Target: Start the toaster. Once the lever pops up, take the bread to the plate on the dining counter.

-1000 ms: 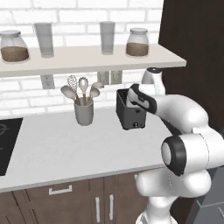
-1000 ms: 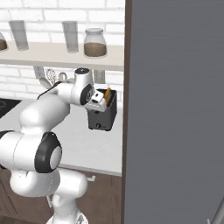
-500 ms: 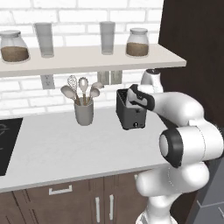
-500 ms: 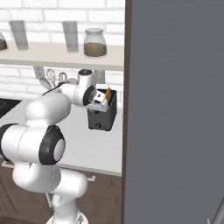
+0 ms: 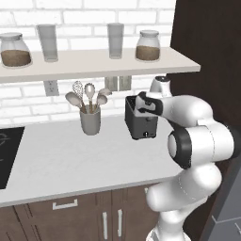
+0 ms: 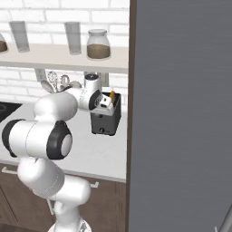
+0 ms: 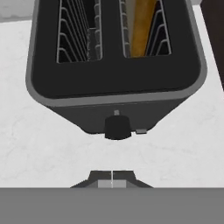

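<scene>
The gripper [image 7: 112, 177] is closed on nothing; the pale worktop [image 7: 39, 148] and toaster [image 7: 114, 65] are seen beneath its jaws.

Kitchen: brick backsplash, jar shelf [image 5: 94, 63], utensil crock [image 5: 90, 121], toaster [image 5: 140, 120] on pale worktop [image 5: 70, 160].

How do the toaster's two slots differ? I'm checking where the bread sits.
In the hand view, the right slot of the toaster holds the tan bread, standing on edge; the left slot holds none, only bare wire guides. Both are dark, parallel and equally long.
</scene>
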Controlling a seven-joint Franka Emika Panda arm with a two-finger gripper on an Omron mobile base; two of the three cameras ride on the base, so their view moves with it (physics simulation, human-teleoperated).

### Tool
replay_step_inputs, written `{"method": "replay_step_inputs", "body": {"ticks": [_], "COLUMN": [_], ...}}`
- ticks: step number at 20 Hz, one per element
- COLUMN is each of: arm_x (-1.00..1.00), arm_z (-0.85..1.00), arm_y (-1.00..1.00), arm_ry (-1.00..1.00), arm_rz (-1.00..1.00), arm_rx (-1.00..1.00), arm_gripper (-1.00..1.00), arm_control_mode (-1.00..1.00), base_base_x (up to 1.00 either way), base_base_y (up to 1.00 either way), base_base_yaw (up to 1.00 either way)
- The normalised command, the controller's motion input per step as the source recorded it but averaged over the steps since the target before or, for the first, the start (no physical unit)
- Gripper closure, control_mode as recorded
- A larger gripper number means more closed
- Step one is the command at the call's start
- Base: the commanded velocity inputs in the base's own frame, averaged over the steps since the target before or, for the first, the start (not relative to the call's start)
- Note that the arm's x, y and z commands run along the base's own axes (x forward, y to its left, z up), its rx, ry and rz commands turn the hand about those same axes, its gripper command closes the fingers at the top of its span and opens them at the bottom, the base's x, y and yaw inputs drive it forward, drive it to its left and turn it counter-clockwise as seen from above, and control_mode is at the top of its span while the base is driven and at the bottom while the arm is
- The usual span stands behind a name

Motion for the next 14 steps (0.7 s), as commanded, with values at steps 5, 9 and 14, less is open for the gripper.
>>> {"method": "replay_step_inputs", "body": {"ticks": [5,9,14], "arm_x": [0.26,0.29,0.26], "arm_z": [-0.16,-0.04,-0.11], "arm_y": [0.00,0.00,0.00], "arm_ry": [0.00,0.00,0.00], "arm_rz": [0.04,0.05,0.05], "arm_rx": [0.00,0.00,0.00], "arm_gripper": [1.00,1.00,1.00], "arm_control_mode": [-1.00,-1.00,-1.00], "base_base_x": [0.00,0.00,0.00], "base_base_y": [0.00,0.00,0.00], "base_base_yaw": [0.00,0.00,0.00]}}
